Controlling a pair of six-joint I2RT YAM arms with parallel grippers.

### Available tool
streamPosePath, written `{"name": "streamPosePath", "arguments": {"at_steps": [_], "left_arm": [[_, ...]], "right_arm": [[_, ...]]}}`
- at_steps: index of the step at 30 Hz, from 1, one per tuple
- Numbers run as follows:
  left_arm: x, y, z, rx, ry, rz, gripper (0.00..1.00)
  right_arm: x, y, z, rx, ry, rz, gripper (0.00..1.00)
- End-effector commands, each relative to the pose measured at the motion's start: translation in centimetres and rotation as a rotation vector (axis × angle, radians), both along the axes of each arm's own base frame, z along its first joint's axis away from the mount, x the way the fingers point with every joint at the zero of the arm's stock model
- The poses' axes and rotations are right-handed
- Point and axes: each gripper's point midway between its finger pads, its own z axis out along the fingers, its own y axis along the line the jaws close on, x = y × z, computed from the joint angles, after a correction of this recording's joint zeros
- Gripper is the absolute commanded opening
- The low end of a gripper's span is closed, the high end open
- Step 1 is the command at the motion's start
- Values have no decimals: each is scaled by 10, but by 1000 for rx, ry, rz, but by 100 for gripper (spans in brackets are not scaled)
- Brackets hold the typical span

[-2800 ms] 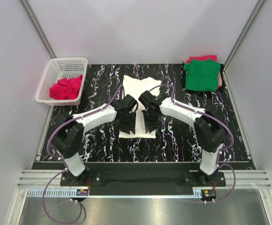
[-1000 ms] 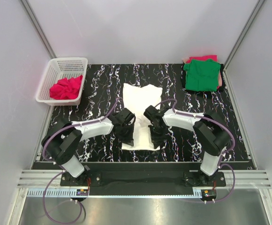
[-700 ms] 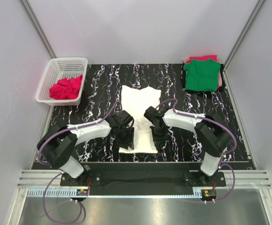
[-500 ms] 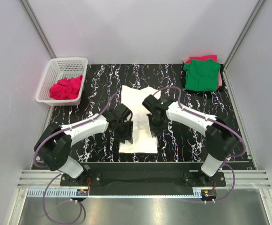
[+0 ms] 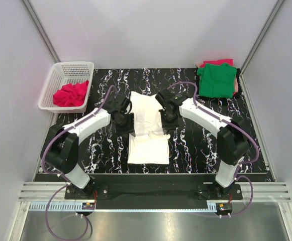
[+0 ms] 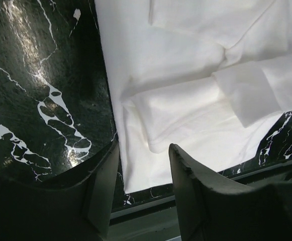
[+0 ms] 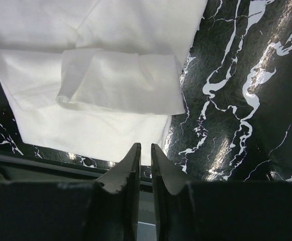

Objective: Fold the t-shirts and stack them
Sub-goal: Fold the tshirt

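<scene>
At desk centre: one white cotton short-sleeved t-shirt [image 5: 148, 131], lying flat on the black white-veined marble-pattern desk [image 5: 201, 150]. Its sides are folded inward to make a long narrow panel running from 12 o'clock to 6 o'clock. The wrist views show folded-in layers lying on top of the body cloth.

At the shirt's 9 o'clock edge: left gripper [image 5: 125, 122], black, on a white arm. Fingers stand wide apart with nothing between them; cloth and desk show through the gap.

At the shirt's 3 o'clock edge: right gripper [image 5: 169, 120], black, on a white arm. Fingers are narrow, with only a slim slit between them and nothing held. Neither gripper touches the cloth.

At 10 o'clock, on the desk's far left corner: one white plastic lattice basket [image 5: 49, 90], holding one crumpled pinkish-red t-shirt [image 5: 70, 94].

At 2 o'clock, on the desk's far corner: one folded green t-shirt [image 5: 216, 80], lying on top of a folded pinkish-red garment [image 5: 218, 62] whose edges show beyond it at 12 and 3 o'clock.
</scene>
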Motion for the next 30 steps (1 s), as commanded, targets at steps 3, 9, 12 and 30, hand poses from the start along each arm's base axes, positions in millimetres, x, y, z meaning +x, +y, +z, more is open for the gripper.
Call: {"name": "streamPosePath", "arguments": {"at_steps": [3, 9, 12, 30], "left_arm": [[2, -3, 4, -34, -3, -34, 48], [-2, -3, -6, -35, 19, -41, 48], [-6, -3, -15, -41, 34, -45, 47], [-1, -18, -15, -99, 54, -62, 47]], "right_arm": [[-7, 7, 13, 52, 15, 5, 20], [-13, 8, 7, 66, 46, -15, 19], [-19, 6, 1, 69, 60, -24, 19], [-35, 8, -20, 100, 125, -55, 19]]}}
